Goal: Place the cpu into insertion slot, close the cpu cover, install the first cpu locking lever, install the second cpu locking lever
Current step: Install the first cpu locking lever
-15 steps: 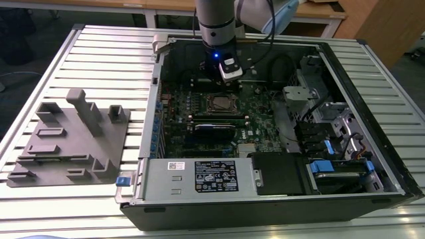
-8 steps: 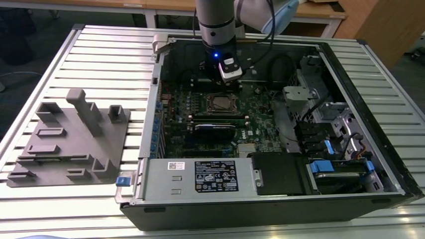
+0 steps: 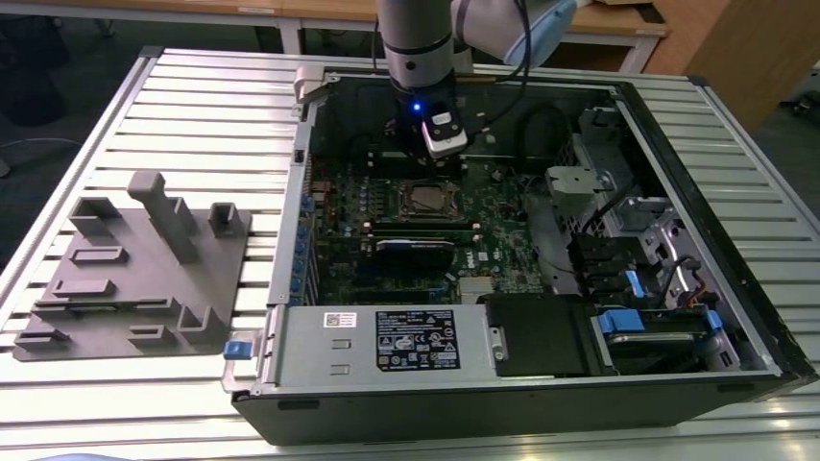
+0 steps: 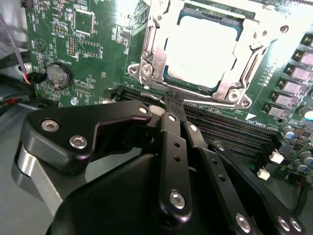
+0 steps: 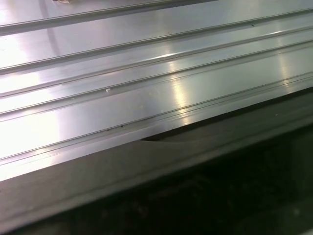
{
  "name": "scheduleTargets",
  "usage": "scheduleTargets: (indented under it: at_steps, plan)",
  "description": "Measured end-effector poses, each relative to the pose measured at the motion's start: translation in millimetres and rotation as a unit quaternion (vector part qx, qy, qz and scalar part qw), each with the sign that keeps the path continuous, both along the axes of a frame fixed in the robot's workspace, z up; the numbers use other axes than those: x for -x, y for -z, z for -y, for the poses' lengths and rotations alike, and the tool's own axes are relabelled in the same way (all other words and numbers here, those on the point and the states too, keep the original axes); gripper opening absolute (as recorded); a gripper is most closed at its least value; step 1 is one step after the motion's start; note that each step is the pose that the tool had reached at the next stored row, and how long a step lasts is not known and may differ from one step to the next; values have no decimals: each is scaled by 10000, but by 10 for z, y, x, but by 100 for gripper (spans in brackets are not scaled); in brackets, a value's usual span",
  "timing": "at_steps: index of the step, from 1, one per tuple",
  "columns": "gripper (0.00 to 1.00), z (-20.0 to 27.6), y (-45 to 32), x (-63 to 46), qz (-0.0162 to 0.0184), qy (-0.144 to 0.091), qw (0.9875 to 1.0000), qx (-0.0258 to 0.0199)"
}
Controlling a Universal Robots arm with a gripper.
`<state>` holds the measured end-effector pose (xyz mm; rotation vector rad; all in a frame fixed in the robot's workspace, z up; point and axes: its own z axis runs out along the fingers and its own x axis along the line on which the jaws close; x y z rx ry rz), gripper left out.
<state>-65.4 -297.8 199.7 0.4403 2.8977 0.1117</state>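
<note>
The cpu (image 4: 203,49) lies flat in the insertion slot (image 3: 429,199), its grey top showing through the window of the cpu cover (image 4: 152,54). The silvery cover frame lies down over it. My gripper (image 4: 174,104) hangs just off one edge of the socket, and its black fingers (image 4: 172,147) are pressed together with nothing between them. A thin metal rod (image 4: 205,100) runs along that socket edge, right at the fingertips. In the exterior view the gripper (image 3: 444,152) hovers inside the open computer case, just behind the socket.
Long black memory slots (image 4: 230,127) run beside the socket, and a coin battery (image 4: 58,76) sits on the green board. A grey fixture block (image 3: 141,269) stands on the slatted table (image 5: 146,98) at the exterior view's left. The power supply (image 3: 384,341) and drive bays (image 3: 640,317) line the case front.
</note>
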Motion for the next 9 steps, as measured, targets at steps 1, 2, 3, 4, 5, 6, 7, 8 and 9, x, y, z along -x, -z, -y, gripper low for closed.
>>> scheduleTargets:
  at_steps: [1,2,3,4,5,6,7,8,9]
  plan:
    - [11,0,1,0,0,2,10000,2]
    - [11,0,3,-1,1,4,10000,3]
    - [11,-2,4,-1,1,7,10000,5]
    - [11,-8,5,0,1,8,10000,6]
    - [11,-19,5,-1,1,7,10000,6]
    - [11,-32,5,-1,1,7,10000,5]
    - [11,-45,5,-1,1,7,10000,6]
    - [11,-56,4,0,0,9,10000,13]
    - [11,-66,4,0,0,13,10000,16]
